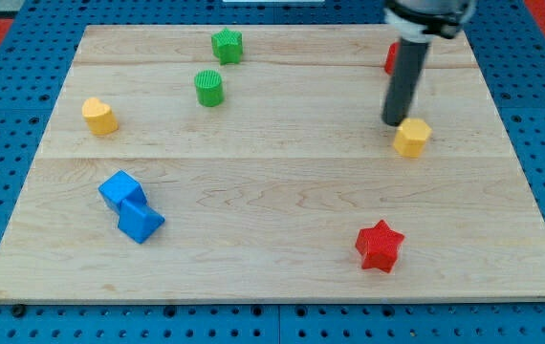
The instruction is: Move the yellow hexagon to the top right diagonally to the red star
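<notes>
The yellow hexagon (412, 137) lies on the wooden board at the view's right, above the middle. The red star (380, 246) lies near the view's bottom right, well below the hexagon and slightly to its left. My tip (393, 123) stands just at the hexagon's upper left edge, touching or almost touching it. The dark rod rises from there toward the view's top.
A red block (390, 59) is partly hidden behind the rod at the top right. A green star (227, 45) and a green cylinder (209, 88) sit at top centre-left. A yellow block (99, 117) is at left. Two blue blocks (120, 189) (140, 221) touch at lower left.
</notes>
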Tool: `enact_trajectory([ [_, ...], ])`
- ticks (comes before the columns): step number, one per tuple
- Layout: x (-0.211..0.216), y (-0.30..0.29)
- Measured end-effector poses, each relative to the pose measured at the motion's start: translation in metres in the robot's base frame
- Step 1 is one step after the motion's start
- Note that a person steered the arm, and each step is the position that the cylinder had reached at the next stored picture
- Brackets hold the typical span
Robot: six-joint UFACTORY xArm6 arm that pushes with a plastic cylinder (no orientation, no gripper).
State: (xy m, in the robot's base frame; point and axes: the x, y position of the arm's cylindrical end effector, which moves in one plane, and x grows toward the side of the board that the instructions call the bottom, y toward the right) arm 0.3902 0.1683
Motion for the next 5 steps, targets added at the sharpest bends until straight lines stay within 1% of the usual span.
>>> enact_trajectory([
  [1,0.049,0.004],
  [2,0.085,0.002],
  [3,0.109,-0.003],
  [4,0.057,-0.082],
  [5,0.031,-0.228],
])
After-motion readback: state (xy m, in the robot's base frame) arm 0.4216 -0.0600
